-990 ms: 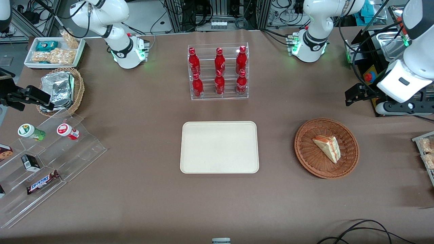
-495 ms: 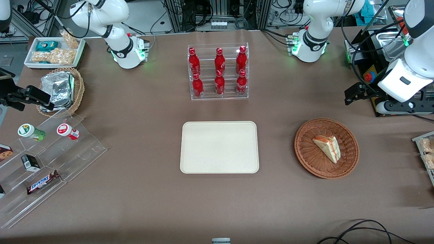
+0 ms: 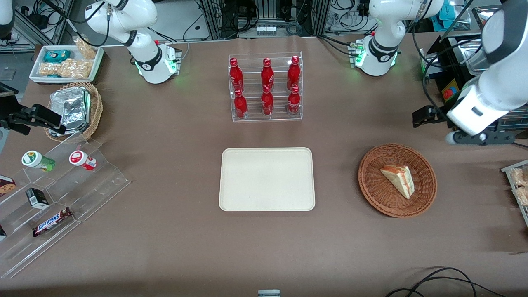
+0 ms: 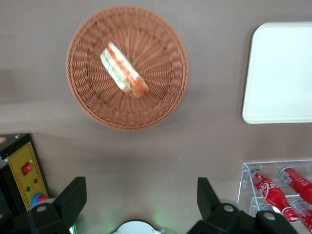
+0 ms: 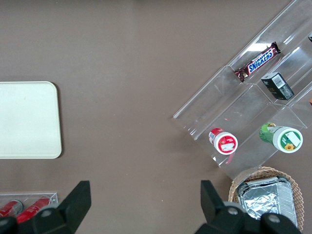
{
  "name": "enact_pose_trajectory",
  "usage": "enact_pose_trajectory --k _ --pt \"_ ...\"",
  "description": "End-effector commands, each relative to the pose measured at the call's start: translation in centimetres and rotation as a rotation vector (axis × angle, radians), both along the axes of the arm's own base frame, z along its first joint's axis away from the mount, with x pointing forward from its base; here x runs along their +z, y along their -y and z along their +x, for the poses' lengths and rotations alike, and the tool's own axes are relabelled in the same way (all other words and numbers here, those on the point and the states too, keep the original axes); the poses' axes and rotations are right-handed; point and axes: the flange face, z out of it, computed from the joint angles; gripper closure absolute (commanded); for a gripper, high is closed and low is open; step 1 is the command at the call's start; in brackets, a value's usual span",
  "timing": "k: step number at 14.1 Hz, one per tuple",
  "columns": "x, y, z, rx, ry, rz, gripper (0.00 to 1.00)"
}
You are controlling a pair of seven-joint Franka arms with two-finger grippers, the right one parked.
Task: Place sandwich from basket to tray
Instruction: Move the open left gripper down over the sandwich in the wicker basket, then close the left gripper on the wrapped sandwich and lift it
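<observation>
Pincer: the left arm's pincer [image 4: 141, 204] hangs high above the table [image 3: 165, 247], toward the working arm's end, farther from the front camera than the basket; its two black fingers [image 4: 73, 197] stand wide apart with nothing between them.
Sandwich: the sandwich [image 3: 398, 179] [image 4: 124, 75] lies on its side in the middle of the basket, a pale wedge with red-orange and green filling along one edge.
Basket: the basket [image 3: 373, 189] [image 4: 87, 102] is round, shallow and reddish-brown, resting on the table beside the tray, toward the working arm's end; only the sandwich is in it.
Tray: the tray [image 3: 266, 179] [image 4: 278, 73] is cream, with rounded corners, lying flat mid-table with nothing on it, well apart from the basket.
Bottle rack: a clear rack [image 3: 266, 87] with six red bottles stands farther from the front camera than the tray.
Foil basket: a tan wicker basket [image 3: 97, 107] with foil packets sits toward the parked arm's end.
Stepped display: a clear stepped stand [image 3: 95, 181] near it carries two small cups, a dark box and a Snickers bar [image 3: 51, 221].
</observation>
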Motion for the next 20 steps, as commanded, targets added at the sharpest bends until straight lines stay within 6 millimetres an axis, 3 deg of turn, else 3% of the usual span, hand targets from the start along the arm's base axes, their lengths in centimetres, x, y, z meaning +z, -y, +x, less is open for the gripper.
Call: enact_pose_trajectory --k 1,3,6,9,14,15,19,20 --pt "-5.0 -0.1 1.9 0.021 -0.037 0.002 0.0" --pt "-9.2 -0.2 2.6 0.024 0.005 0.018 0.0" --pt "-14.7 -0.3 2.1 0.084 0.09 0.031 0.0" --pt "-17.6 -1.9 1.7 0.262 0.11 0.047 0.0" --pt "-22.7 -2.9 3.1 0.615 0.093 0.086 0.0" --pt "-23.5 -4.0 3.3 0.653 0.087 0.097 0.0" --pt "-28.1 -5.0 4.6 0.693 0.074 0.112 0.0" --pt "-28.5 -5.0 4.9 0.721 0.075 0.115 0.13"
